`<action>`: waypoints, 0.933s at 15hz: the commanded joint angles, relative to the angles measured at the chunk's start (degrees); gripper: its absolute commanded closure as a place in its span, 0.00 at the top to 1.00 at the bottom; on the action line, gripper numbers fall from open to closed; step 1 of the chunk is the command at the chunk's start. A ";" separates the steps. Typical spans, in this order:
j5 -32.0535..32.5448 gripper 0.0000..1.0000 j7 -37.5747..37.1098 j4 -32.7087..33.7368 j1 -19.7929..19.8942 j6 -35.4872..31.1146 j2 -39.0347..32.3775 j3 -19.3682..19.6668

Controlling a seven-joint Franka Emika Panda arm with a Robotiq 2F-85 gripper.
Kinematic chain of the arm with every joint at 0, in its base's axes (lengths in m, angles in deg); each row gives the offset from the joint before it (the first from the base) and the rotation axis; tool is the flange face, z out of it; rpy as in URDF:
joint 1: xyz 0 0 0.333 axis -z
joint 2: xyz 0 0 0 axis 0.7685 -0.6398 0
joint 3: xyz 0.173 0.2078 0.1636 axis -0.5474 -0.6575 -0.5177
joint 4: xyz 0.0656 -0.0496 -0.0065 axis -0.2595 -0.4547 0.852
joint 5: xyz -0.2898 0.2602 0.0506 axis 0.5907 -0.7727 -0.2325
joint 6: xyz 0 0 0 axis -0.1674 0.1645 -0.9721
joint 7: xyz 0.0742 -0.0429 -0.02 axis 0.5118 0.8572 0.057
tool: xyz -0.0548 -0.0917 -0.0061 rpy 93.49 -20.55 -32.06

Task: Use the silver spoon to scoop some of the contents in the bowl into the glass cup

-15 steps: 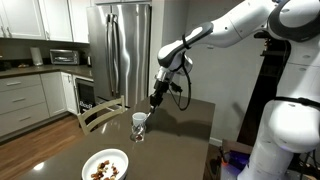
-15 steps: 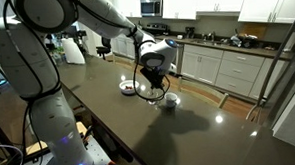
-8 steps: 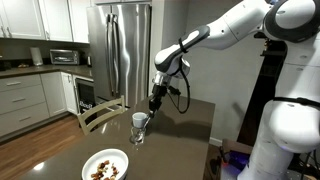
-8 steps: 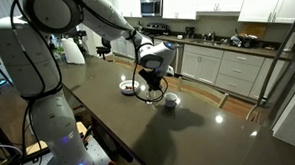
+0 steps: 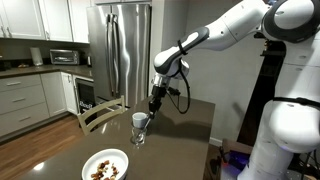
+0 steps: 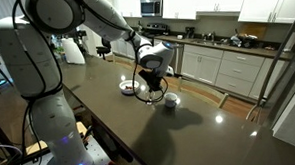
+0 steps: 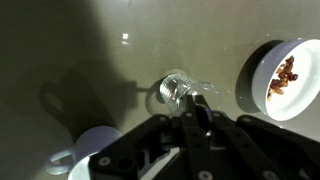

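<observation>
Pinching a thin silver metal spoon (image 5: 146,120) by the handle, the gripper (image 5: 154,101) hangs just above the small clear glass cup (image 7: 174,91), spoon tip down inside it. Farther off, the round white bowl (image 7: 250,82) holds brown chunky contents (image 7: 285,75). The gripper is still; cup fill can't be told.

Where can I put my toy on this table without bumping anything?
The dark table is bare past the white mug, out to its end. Bare room lies between the round white bowl and the small clear glass cup. It is crowded around that cup: the mug stands close, and the gripper holds the thin silver spoon.
</observation>
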 commanded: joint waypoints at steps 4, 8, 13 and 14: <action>4.22 0.43 -4.47 -0.65 -0.77 -2.66 0.41 -0.90; 5.04 0.69 -5.27 -0.82 -0.91 -2.59 0.74 -1.42; 5.33 0.98 -5.28 -0.96 -1.22 -2.38 2.15 -1.72; 5.54 1.00 -5.33 -1.02 -1.37 -2.41 2.50 -1.74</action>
